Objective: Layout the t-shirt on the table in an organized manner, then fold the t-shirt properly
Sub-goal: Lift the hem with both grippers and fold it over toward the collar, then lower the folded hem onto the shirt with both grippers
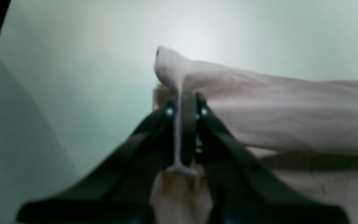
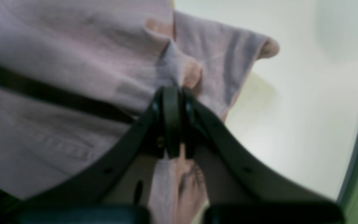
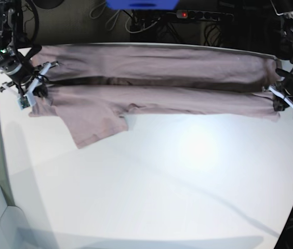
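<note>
1. Nearest the lens in the left wrist view, the left gripper (image 1: 185,105) has its fingers (image 1: 170,110) closed on a thin pinched ridge of the t-shirt (image 1: 291,118) at centre frame.
2. In the right wrist view the right gripper (image 2: 172,99) is likewise clamped on a bunch of cloth at centre, a loose flap running toward the upper right.
3. The t-shirt lies stretched in a long band across the top of the base view, on the far part of the desk (image 3: 188,197), one sleeve (image 3: 94,127) spilling toward the lower left.
4. This looks like the laying-out step: both ends held and the cloth drawn taut. The next move probably calls for lowering it flat and spreading the doubled band before any fold.
5. Only the base view shows the whole span and both arms; only the wrist views show the pinches up close.
</note>
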Robot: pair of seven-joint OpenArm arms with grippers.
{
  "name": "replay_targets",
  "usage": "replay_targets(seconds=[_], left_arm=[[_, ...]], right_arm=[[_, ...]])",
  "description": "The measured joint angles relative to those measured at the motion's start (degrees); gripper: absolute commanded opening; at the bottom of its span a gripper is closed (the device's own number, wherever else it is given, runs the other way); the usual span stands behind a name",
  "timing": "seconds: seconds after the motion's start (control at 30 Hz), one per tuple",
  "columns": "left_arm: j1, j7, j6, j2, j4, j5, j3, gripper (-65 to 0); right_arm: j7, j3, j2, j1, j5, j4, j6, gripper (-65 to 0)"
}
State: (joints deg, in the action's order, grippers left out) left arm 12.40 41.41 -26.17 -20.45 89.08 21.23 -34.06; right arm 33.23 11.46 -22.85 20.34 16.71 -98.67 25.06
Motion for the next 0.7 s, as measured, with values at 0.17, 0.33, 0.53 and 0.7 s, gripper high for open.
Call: replay_targets(seconds=[0.17, 0.33, 0.53, 0.7], left_arm=[[-0.1, -0.5, 0.0, 0.0, -1.7, 0.1, 0.0, -64.7], [-0.1, -0.4, 0.0, 0.0, -5.4, 0.2, 0.0, -64.7], [0.0, -0.5, -0.1, 0.0, -10.1, 0.2, 0.0, -64.7], [-0.1, -1.2, -0.2, 0.0, -11.6, 0.5, 0.0, -64.8]], right_arm=[[0.0, 0.0, 0.0, 0.0, 0.0, 0.0, 0.0, -65.0], [0.0, 0.0, 0.0, 0.0, 0.0, -0.1, 0.0, -65.0], [0.2, 0.0, 0.0, 0.2, 0.0, -0.1, 0.0, -65.0], [0.2, -0.2, 0.0, 0.2, 0.0, -0.1, 0.0, -65.0]])
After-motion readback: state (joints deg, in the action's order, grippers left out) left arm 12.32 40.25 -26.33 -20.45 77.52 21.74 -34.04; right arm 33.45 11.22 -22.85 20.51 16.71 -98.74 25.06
